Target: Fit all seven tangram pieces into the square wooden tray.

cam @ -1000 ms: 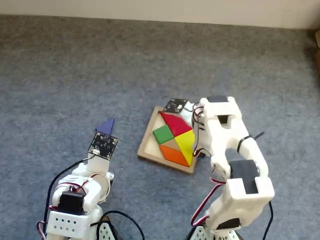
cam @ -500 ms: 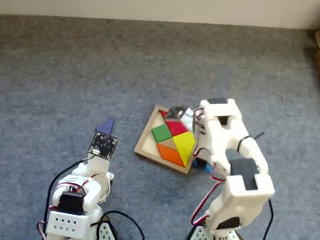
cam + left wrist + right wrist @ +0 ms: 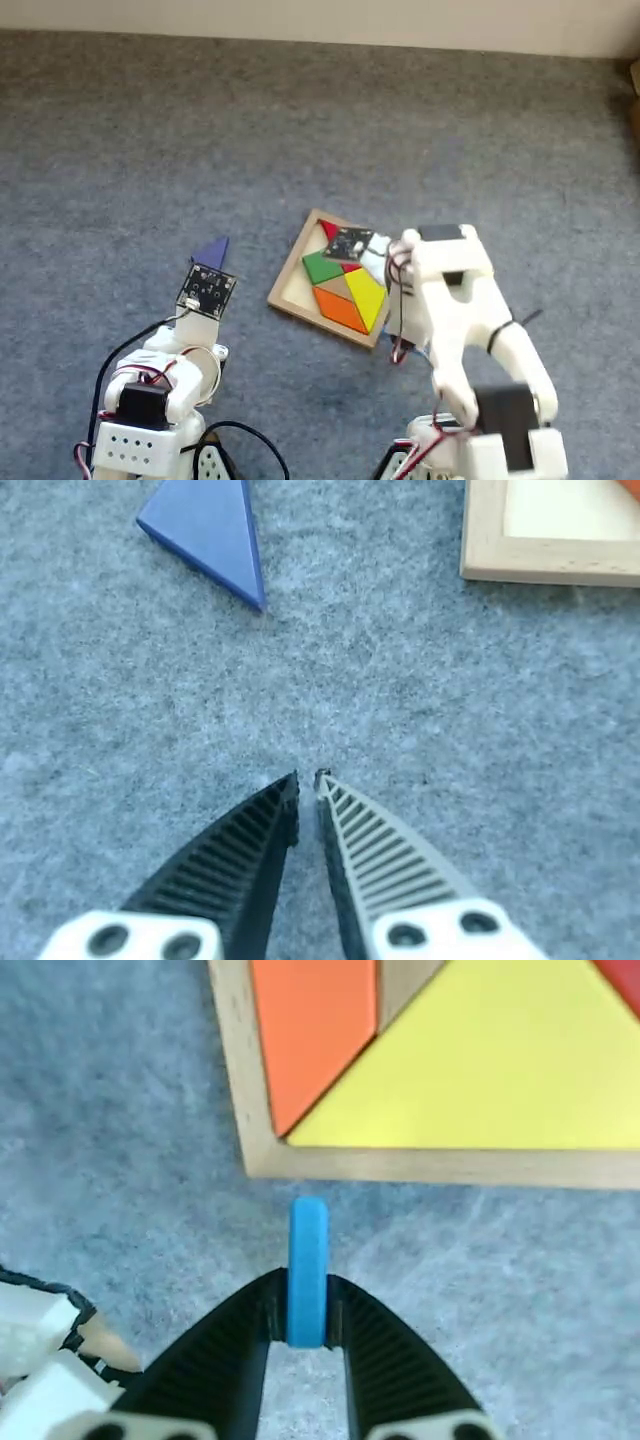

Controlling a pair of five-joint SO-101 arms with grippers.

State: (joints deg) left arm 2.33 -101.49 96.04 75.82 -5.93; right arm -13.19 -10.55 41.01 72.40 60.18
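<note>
The square wooden tray (image 3: 289, 287) lies mid-table and holds red (image 3: 329, 231), green (image 3: 321, 268), orange (image 3: 341, 308), yellow (image 3: 366, 292) and tan pieces; its left strip is bare. In the right wrist view, my right gripper (image 3: 306, 1283) is shut on a light blue piece (image 3: 308, 1250) held on edge, just outside the tray's rim (image 3: 420, 1166) by the orange (image 3: 310, 1030) and yellow (image 3: 470, 1070) pieces. A dark blue triangle (image 3: 207, 530) lies on the carpet ahead of my left gripper (image 3: 306, 781), which is shut with nothing in it. This triangle (image 3: 212, 250) sits left of the tray.
Grey carpet covers the whole table. The right arm (image 3: 452, 300) stands beside the tray's right edge, its wrist board (image 3: 348, 243) over the red piece. A tray corner (image 3: 545, 542) shows in the left wrist view. Open carpet lies behind and left of the tray.
The right arm has drawn back toward the near edge, and its wrist board now hangs over the tray. The tray has slid slightly left. The left arm has not moved.
</note>
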